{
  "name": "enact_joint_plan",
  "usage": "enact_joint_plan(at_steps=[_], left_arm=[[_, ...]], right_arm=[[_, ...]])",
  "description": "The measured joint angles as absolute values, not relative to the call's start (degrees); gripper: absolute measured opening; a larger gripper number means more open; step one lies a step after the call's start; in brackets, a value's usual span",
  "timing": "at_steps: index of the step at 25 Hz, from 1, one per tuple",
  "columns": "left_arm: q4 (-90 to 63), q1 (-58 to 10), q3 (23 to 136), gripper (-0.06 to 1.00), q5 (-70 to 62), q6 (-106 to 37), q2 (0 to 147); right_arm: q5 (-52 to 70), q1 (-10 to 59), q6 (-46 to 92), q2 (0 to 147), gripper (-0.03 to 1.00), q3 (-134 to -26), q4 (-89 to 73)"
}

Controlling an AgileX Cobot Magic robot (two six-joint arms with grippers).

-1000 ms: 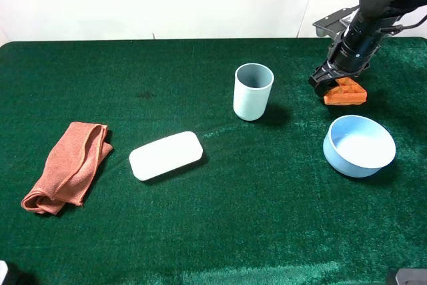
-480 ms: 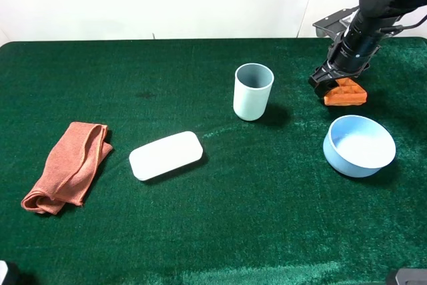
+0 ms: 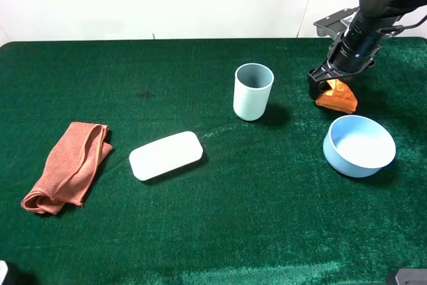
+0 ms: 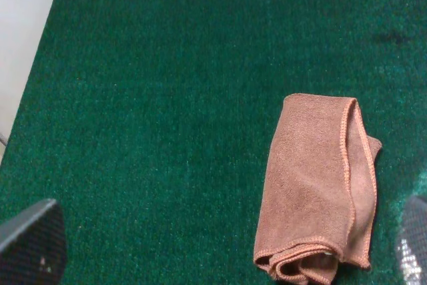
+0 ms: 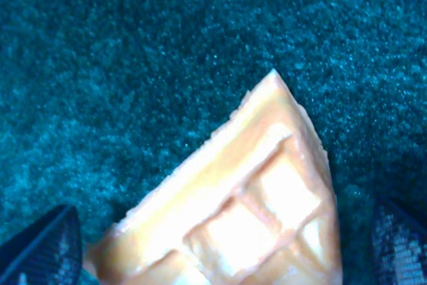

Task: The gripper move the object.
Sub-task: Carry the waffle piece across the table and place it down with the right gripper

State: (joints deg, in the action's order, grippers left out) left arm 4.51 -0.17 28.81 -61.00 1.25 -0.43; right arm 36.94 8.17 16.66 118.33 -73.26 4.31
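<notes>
— Jaws?
— The right gripper point(image 3: 329, 87) had its jaws either side of the waffle wedge point(image 3: 337, 95); whether they clamped it could not be told. The left gripper's fingertips point(image 4: 30, 241) stood wide apart over the rust cloth point(image 4: 320, 188).
— Obstructions?
— The blue bowl point(image 3: 359, 145) sat just beside the wedge, the cup point(image 3: 253, 91) near on the other side, upright. A white case point(image 3: 165, 155) lay well apart.
— Room?
— The wedge lay near the green table point(image 3: 200, 231) far edge, right side.
— Contents?
— Bowl held nothing visible.

Bulky black arm point(image 3: 373, 11), cabled, black end effector point(image 3: 331, 86).
</notes>
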Motion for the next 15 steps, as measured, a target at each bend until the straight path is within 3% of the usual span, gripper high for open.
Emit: enact_joint_plan(at_steps=[15], left_arm=[[4.5,-0.2,28.8,0.99,-61.0,1.3,-0.4]], right_arm=[[36.9,8.2,16.5,118.3,0.66,-73.3,4.3]])
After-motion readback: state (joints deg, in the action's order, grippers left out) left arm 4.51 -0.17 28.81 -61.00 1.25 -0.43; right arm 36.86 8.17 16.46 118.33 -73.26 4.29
